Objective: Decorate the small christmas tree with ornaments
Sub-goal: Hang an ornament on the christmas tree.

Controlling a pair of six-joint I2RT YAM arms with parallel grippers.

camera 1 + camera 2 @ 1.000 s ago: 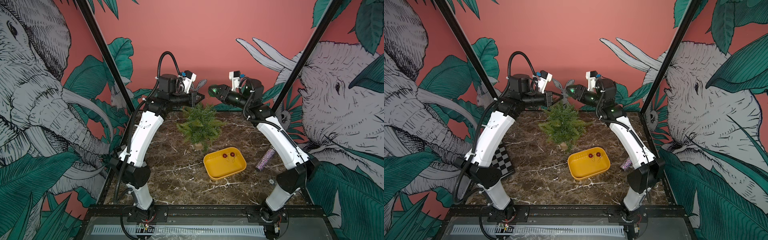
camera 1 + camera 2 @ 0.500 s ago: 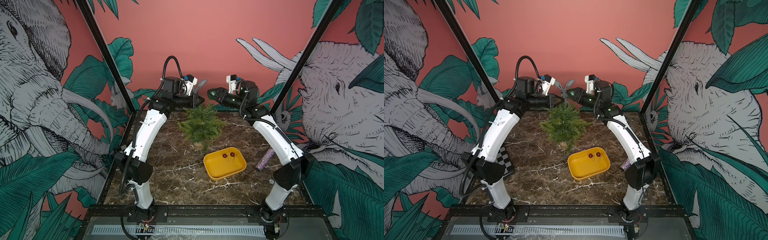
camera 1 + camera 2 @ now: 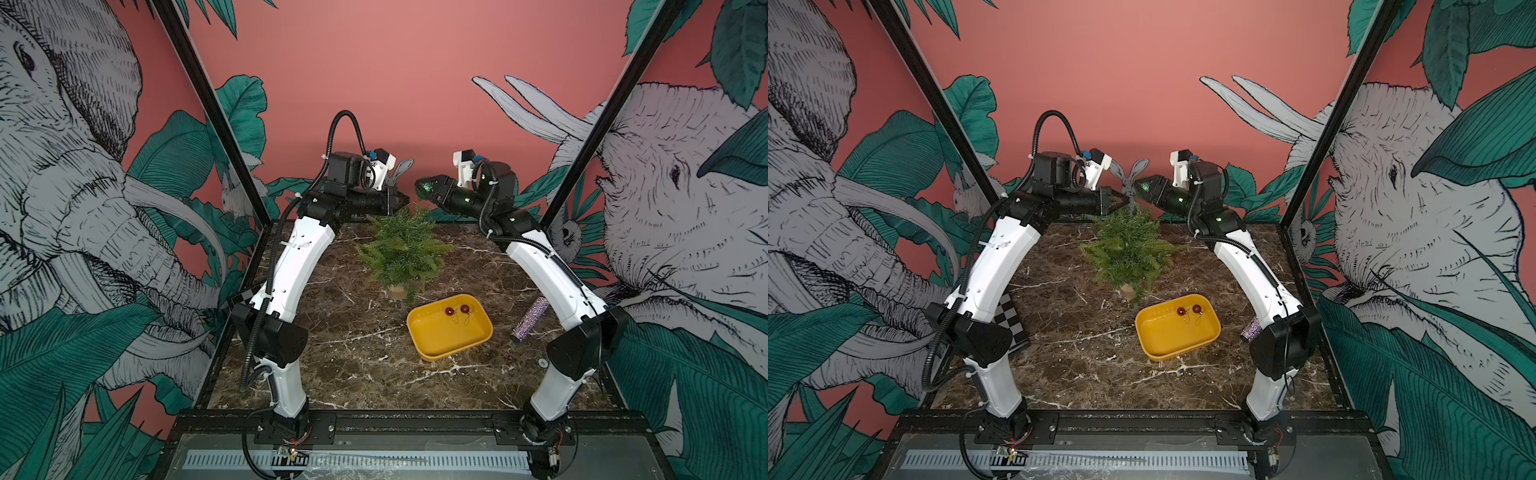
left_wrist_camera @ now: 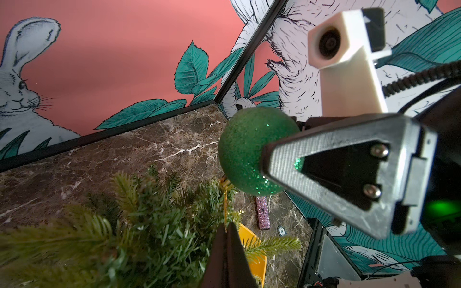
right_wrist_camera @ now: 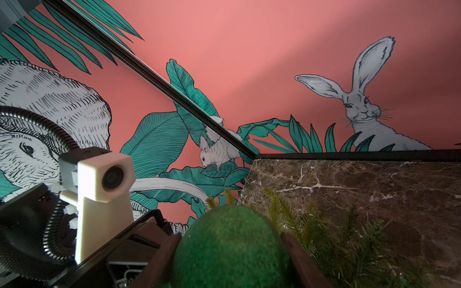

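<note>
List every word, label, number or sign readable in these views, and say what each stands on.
No readable text in any view.
Small dark round disc on the brown marble table: it carries a pale mark, too small and blurred to read.
Black-and-white checkered board on the table: pattern only, no characters.

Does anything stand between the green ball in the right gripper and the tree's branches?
Nothing visible does. The right gripper holds the green ball close above the tree top; only the shut left gripper, pinching the ball's gold string, sits alongside.
</note>
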